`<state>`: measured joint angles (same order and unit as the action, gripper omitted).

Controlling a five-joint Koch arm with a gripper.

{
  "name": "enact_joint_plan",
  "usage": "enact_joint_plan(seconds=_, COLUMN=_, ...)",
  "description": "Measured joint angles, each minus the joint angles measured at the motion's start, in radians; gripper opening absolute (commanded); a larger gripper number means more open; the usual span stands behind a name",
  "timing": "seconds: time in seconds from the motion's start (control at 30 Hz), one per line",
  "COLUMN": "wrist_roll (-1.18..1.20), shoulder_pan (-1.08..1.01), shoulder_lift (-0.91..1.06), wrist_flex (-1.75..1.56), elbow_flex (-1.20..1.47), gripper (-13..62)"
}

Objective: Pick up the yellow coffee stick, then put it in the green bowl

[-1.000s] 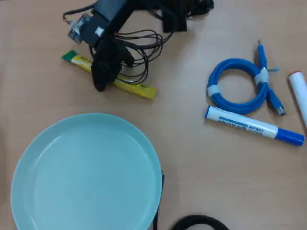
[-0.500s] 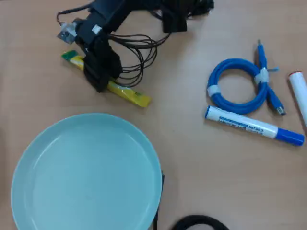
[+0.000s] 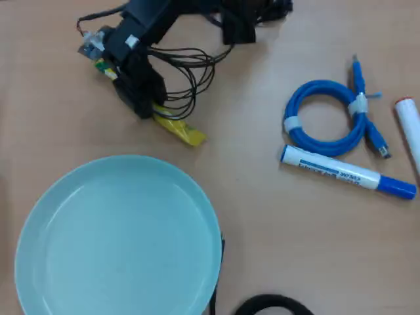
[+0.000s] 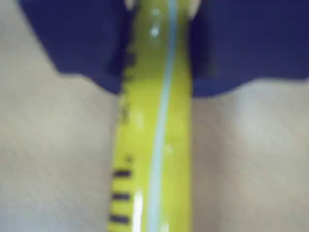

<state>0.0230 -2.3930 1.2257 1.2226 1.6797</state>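
Yellow coffee stick (image 3: 177, 126) now tilted off wooden table (image 3: 275, 216)

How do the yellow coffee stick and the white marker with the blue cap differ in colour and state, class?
The yellow coffee stick is yellow foil; the white marker is white with a blue cap. The pincer is clamped on the stick, while the marker lies free on the table. Both are long and thin.
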Motion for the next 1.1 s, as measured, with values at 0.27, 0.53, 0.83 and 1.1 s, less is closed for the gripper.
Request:
enact_joint_plan(seconds=0.27, wrist_roll=0.005, shoulder_pan=0.067, shoulder_lift=0.110, wrist_flex=-0.012, elbow_flex=0.041, gripper=-7.6)
enact_joint_plan(seconds=0.53, wrist_roll=0.006, shoulder_pan=0.101, shoulder_lift=0.345, wrist_flex=-0.009, elbow_flex=0.089, gripper=-7.6)
enact_joint_plan(seconds=0.83, wrist_roll=0.005, shoulder_pan=0.218, shoulder_lift=0.575, wrist_flex=-0.009, elbow_flex=0.089, gripper=-7.6)
enact_joint_plan(seconds=1.1, wrist_roll=-0.020, shoulder_pan=0.345, shoulder_lift=0.644, wrist_flex=-0.008, elbow_flex=-0.038, gripper=-7.6)
